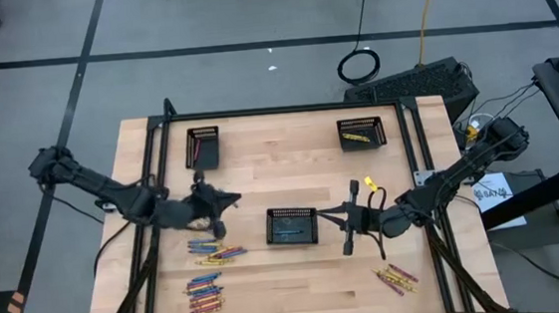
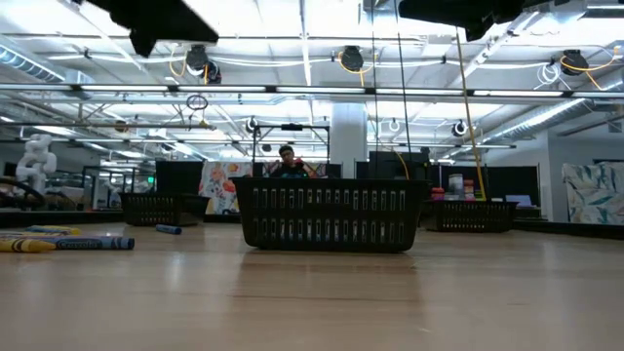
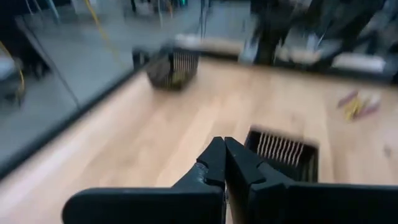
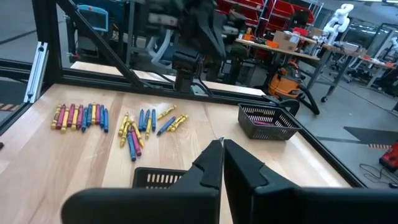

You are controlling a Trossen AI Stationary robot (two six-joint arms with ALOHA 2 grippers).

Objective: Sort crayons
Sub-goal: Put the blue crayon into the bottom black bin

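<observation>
Across the wooden worktop [image 1: 289, 146] three black mesh trays are spread out, seemingly one per colour: a tray at eleven o'clock [image 1: 202, 147], another at one o'clock holding a yellow stick [image 1: 361, 132], and a centre tray [image 1: 292, 225] with what looks like a blue one inside. Most crayons remain unsorted: two loose clusters at seven o'clock [image 1: 209, 277] and a smaller bunch at five o'clock [image 1: 396, 278], so the sorting is barely begun.

The left pincer [image 1: 215, 204] is high up, behind and to the right of the seven o'clock clusters, fingers pressed together and carrying nothing. The right pincer [image 1: 349, 233] hangs beside the centre tray's right edge, likewise pressed together and empty; the right wrist view shows its fingertips meeting against bare wood. Each arm is probably stationed near its own pile to shorten reaches.
</observation>
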